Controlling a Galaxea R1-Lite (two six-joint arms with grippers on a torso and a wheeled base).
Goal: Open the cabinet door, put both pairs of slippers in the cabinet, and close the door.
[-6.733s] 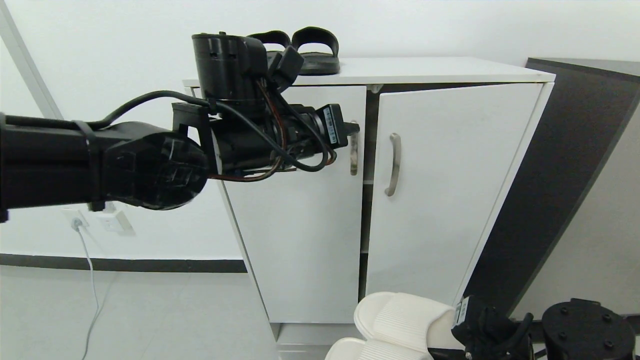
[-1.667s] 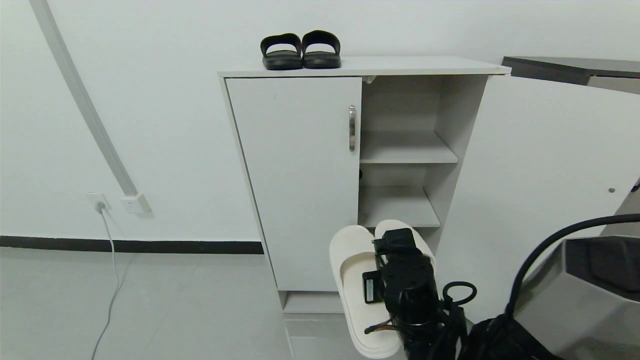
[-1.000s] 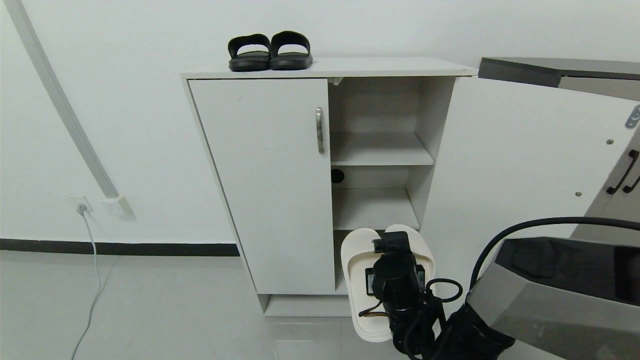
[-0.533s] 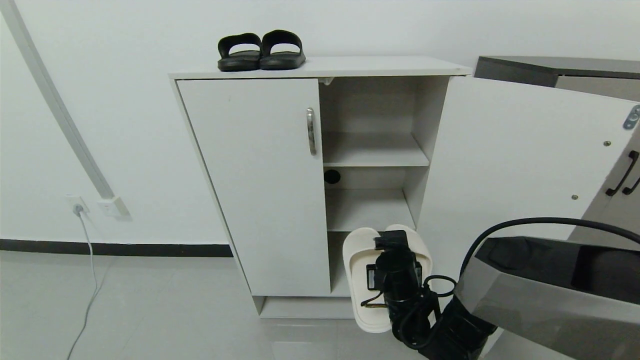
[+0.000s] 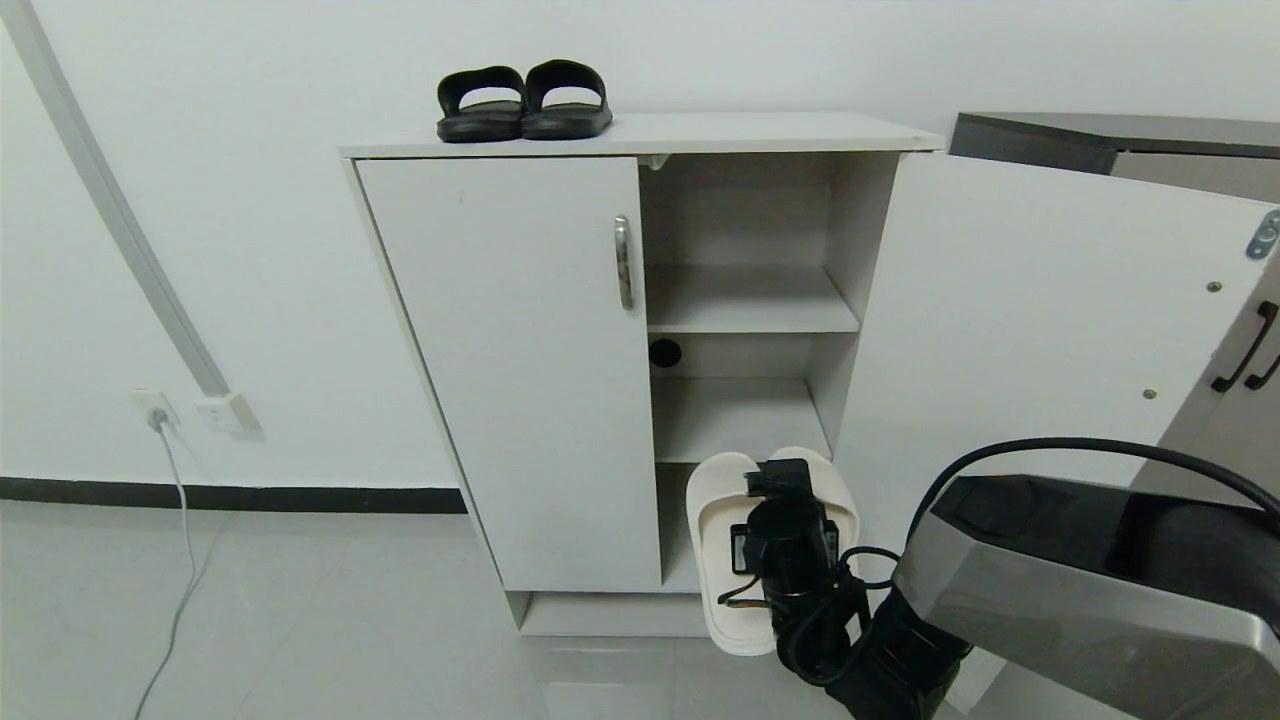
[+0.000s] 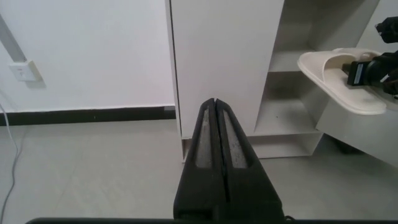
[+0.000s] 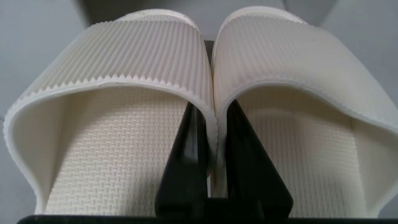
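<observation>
White slippers [image 5: 715, 520] clamped in right claw [image 7: 214, 146], before open cabinet [image 5: 520, 380].

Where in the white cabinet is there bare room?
Upper shelf and middle shelf, between closed left door and open right door, are bare. Cabinet top is free right of black slide slippers. Cream ribbed slippers are held in front of the bottom opening.

The cream slippers [image 7: 118, 155] are one pale shade throughout: fine ridges cross the straps, and a small embossed weave covers the footbeds. The black slippers [image 5: 525, 100] are plain. The cabinet [image 5: 520, 380] is flat white with a silvery handle [image 5: 623, 262]. The right gripper [image 7: 214, 124] is black, as is the left gripper [image 6: 214, 109], which has speckled grey pads [image 6: 205, 143].
</observation>
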